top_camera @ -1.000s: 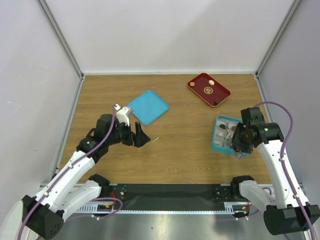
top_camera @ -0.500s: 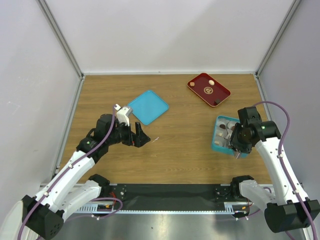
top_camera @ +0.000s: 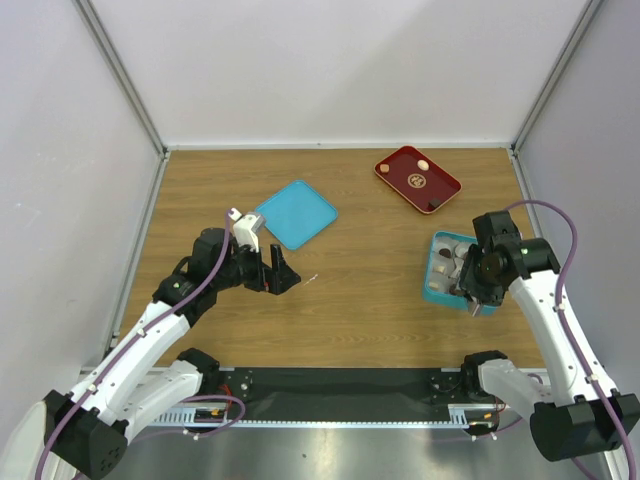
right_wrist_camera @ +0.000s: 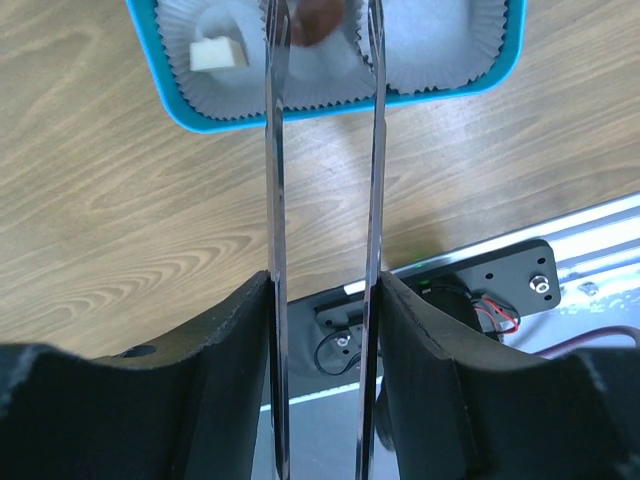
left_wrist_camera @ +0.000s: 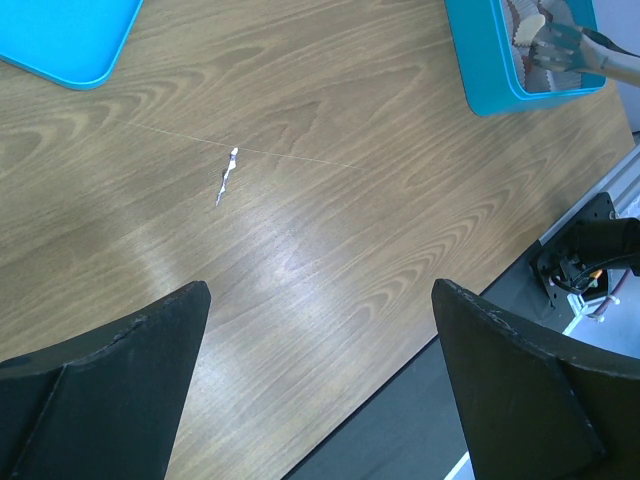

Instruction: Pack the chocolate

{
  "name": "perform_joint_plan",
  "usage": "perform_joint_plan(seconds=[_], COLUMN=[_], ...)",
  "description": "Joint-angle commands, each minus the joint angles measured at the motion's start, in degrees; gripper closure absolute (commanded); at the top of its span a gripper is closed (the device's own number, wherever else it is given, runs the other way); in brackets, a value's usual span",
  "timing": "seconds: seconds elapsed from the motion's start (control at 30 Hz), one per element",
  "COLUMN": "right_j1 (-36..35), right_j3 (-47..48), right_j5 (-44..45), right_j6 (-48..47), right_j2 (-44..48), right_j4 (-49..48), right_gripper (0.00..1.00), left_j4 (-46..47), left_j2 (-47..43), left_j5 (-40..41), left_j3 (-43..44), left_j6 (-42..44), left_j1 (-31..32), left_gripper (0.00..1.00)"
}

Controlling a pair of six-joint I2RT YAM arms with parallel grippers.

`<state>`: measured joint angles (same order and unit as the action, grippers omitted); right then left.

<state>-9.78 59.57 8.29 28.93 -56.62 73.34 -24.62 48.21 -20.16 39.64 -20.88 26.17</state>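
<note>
Chocolate point(top_camera: 442, 258): small pieces in two places. Most are in the teal box point(top_camera: 429, 285) at the right of the worktop point(top_camera: 370, 260), and three are on the red tray point(top_camera: 398, 168) beyond it.
On the tray: one cream piece point(top_camera: 423, 165) toward the far edge, one tan piece at the left corner and one dark piece point(top_camera: 436, 205) at the near corner, well apart.
In the box: pleated paper cups point(right_wrist_camera: 330, 70) hold brown and pale pieces. The right arm covers part of the box from above, so no full count.
Right hand point(right_wrist_camera: 322, 25): over the box's near-edge row, blades part-way apart. A brown piece point(right_wrist_camera: 316, 22) sits between the tips, close against one blade with a gap to the other. It reads as let go into its cup, not clamped.
Neighbour cup: a cream-white block point(right_wrist_camera: 218, 53), seated.
Left hand point(left_wrist_camera: 320, 300): jaws spread wide with nothing between them, hovering over bare wood mid-worktop, well apart from box and tray.
Teal lid point(top_camera: 296, 213): flat on the worktop, well left of the box, not fitted.
Progress (judgement): well along. Left to do are the three tray pieces, and the lid probably last, if closing counts.
Watch: tray pieces are far smaller than the blades, so each pick will need careful centring.
</note>
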Motion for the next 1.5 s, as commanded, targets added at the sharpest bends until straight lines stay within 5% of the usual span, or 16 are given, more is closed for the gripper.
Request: perform_joint_plan(seconds=[0.0,0.17,0.57,0.83,1.47], right_j1=[-0.41,-0.33,-0.68,-0.59,1.78], right_j3=[6.24,15.03,31.99,50.63,54.33], right_j5=[0.93,0.58,-3.11,2.25,-0.65], right_j6=[0.43,-0.36,-11.17,-15.21,-22.42], right_j2=[-1.21,-6.81,-38.01,-56.22,-68.53], right_j4=[1.18,-0.47,-33.51,-27.29,-35.90], right_gripper=[0.50,0.50,0.50,0.50,0.49], left_j4=[1.24,1.15,0.72,0.28,-0.69], left_j2=[-1.01,-1.10,-1.71,-1.01,-0.13], left_j5=[-0.75,-0.49,1.00,1.97,3.99], left_j3=[1.32,1.41,1.23,1.32,1.23], left_j6=[0.85,0.93,1.11,1.20,1.28], left_j1=[-0.51,-0.51,-0.51,-0.51,-0.42], left_gripper=[0.00,0.00,0.00,0.00,0.00])
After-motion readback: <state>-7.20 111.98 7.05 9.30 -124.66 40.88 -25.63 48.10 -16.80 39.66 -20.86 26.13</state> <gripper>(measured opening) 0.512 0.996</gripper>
